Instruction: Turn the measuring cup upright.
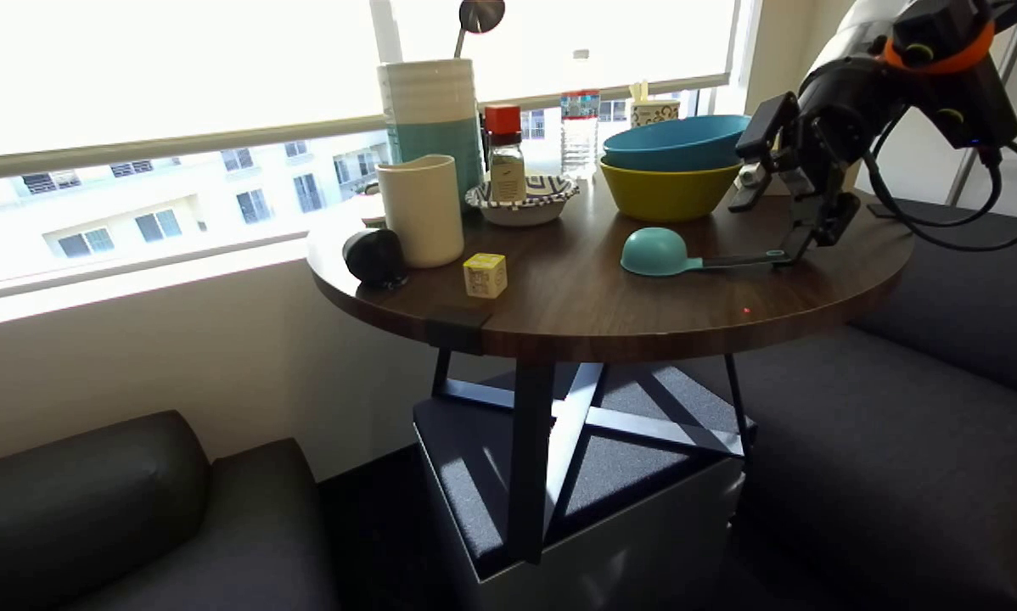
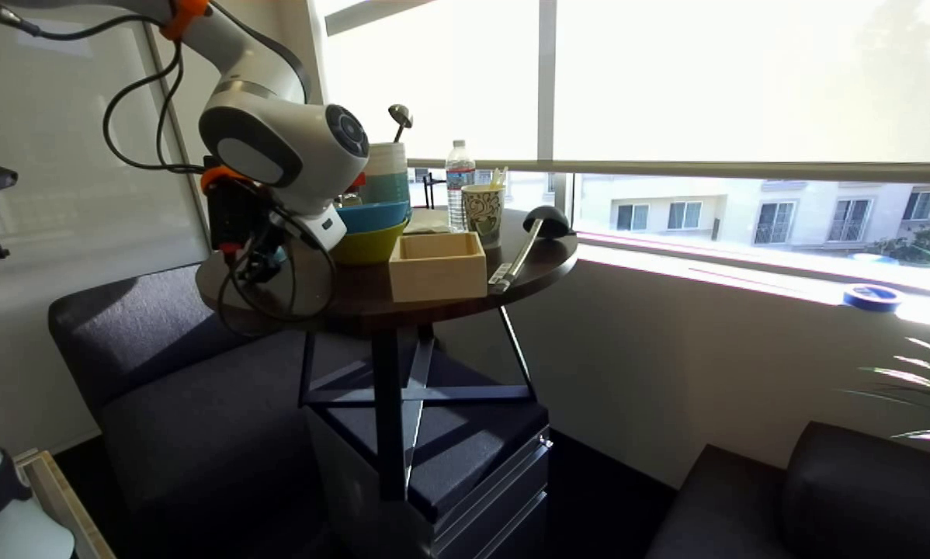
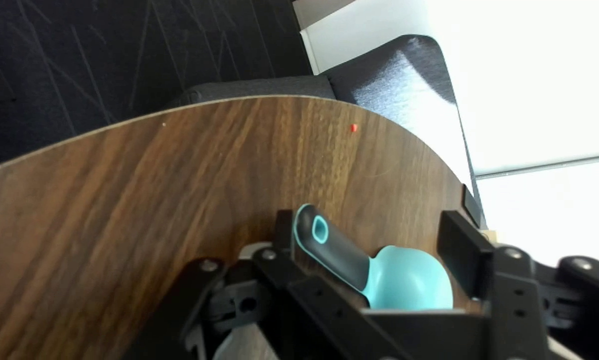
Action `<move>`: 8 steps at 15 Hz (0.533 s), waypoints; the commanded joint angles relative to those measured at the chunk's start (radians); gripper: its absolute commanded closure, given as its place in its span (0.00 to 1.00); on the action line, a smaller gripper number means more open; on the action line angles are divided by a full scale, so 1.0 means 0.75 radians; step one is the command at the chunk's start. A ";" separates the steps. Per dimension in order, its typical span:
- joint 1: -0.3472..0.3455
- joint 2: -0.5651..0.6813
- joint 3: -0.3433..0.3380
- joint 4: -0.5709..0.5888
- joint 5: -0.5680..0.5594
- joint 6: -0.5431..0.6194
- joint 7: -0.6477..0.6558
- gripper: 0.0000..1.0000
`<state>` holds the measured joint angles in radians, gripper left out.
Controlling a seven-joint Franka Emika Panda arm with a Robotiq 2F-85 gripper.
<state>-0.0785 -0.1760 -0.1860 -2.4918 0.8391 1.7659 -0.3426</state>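
The teal measuring cup [image 1: 654, 252] lies upside down on the round wooden table, its dome up and its dark handle pointing toward the gripper. It also shows in the wrist view [image 3: 410, 280], its dome partly hidden by the gripper body. My gripper [image 1: 767, 227] is open, above the handle end, with one fingertip low beside that end. In the wrist view the two fingers [image 3: 369, 230] stand wide apart, one left of the handle end, the other right of the dome. Nothing is held. In an exterior view the arm mostly hides the gripper [image 2: 263, 264], and the cup cannot be made out.
A blue bowl [image 1: 674, 144] nested in a yellow bowl [image 1: 670, 193] stands behind the cup. A yellow cube [image 1: 485, 276], white vase [image 1: 424, 212], seasoning bottle [image 1: 507, 174] and black ladle head [image 1: 374, 256] are farther left. A wooden box [image 2: 438, 276] and patterned paper cup [image 2: 482, 213] stand opposite.
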 commanded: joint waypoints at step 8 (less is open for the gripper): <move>-0.018 0.023 0.027 -0.022 0.039 0.044 -0.017 1.00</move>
<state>-0.0784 -0.1681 -0.1827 -2.4998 0.8399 1.7785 -0.3426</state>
